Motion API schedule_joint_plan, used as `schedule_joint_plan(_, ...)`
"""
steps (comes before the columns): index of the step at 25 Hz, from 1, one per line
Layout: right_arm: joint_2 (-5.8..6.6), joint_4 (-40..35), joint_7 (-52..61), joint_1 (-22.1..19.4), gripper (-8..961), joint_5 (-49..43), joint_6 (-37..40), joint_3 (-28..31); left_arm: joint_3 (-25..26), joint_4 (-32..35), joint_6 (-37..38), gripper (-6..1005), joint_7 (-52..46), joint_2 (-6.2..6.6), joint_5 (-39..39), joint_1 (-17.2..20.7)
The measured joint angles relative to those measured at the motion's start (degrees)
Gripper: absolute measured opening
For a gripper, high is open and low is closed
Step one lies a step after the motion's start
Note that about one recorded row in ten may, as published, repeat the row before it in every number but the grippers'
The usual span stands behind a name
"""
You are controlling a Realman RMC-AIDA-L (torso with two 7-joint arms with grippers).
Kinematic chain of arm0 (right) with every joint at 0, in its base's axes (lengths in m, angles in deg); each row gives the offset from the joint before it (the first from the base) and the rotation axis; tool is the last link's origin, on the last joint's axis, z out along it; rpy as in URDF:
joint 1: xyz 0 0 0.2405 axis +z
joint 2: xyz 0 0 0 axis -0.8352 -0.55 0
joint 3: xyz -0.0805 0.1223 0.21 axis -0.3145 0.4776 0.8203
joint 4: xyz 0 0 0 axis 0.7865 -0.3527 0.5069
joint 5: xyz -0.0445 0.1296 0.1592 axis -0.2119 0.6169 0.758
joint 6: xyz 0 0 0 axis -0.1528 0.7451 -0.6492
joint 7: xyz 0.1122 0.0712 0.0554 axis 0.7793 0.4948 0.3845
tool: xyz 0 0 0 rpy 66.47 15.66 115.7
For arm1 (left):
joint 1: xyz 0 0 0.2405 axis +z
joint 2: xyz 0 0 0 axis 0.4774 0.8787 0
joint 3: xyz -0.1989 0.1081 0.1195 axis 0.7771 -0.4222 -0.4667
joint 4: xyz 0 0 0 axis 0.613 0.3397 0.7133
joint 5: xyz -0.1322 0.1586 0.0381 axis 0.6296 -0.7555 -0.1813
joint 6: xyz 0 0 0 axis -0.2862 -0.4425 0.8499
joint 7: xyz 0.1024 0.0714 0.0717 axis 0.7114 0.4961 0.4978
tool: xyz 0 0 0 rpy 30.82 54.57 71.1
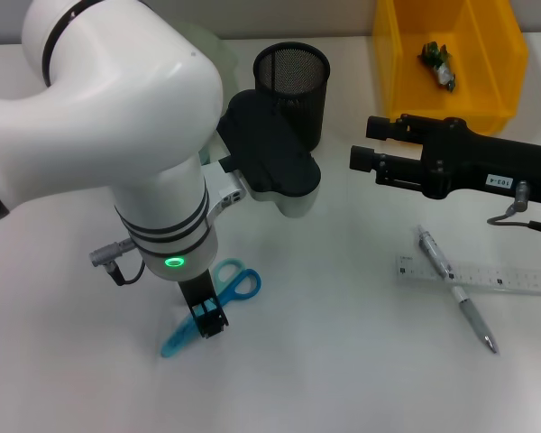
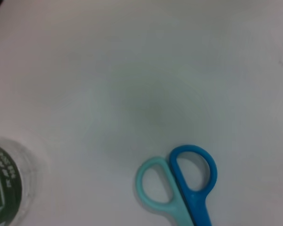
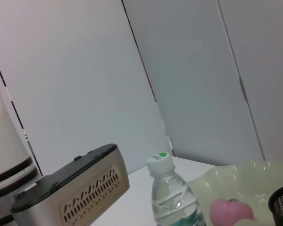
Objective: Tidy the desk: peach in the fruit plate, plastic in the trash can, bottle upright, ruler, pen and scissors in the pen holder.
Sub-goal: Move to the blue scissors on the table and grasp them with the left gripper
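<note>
Near the left front of the desk (image 1: 343,361), the left gripper (image 1: 209,320) stands point-down over the scissors (image 1: 218,296), its black tips at the pivot between the blue and teal handle loops and the teal blades. Whether the tips are parted, closed, or already pinching the scissors cannot be told from these views. The left wrist view shows both loops lying flat on the surface, closed against each other, with the green-labelled bottle (image 2: 4,183) close by.

The right gripper (image 1: 368,144) hangs idle above the desk at the far right, its fingers set slightly apart and holding nothing.

Status of other items: the peach (image 3: 231,213) sits in the fruit plate (image 3: 254,176); the bottle stands upright beside it; a crumpled wrapper (image 1: 438,63) lies in the yellow bin (image 1: 397,81). The ruler (image 1: 496,275) and pen (image 1: 455,289) lie crossed at the right, not yet stowed. The pen holder (image 1: 293,90) stands at the far centre, partly behind the left arm.

Judgement: the step in hand is picking up the scissors. Recommended practice is to grip at the pivot, where the tool is narrow and stiff, confirm a firm hold before lifting, raise clear of the surface, then tip the blades downward before lowering into the holder. Risk: a flat tool may slide or rotate in a light pinch.
</note>
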Motion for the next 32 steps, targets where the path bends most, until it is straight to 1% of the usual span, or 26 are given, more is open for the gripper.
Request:
schedule_joint_plan(12, 0.09, 0.0, -0.04, 0.4, 651, 0.0, 0.01, 0.0, -0.78, -0.44, -0.11, 385, 0.18, 0.0, 0.01, -0.61)
schedule_joint_plan(20, 0.09, -0.03, -0.05, 0.49, 650, 0.0, 0.01, 0.0, -0.81, -0.81, -0.12, 318, 0.18, 0.0, 0.01, -0.83)
schedule_joint_plan(32, 0.09, -0.25, -0.05, 0.58, 651, 0.0, 0.01, 0.0, -0.94, -2.5, -0.22, 254, 0.25, 0.0, 0.0, -1.53)
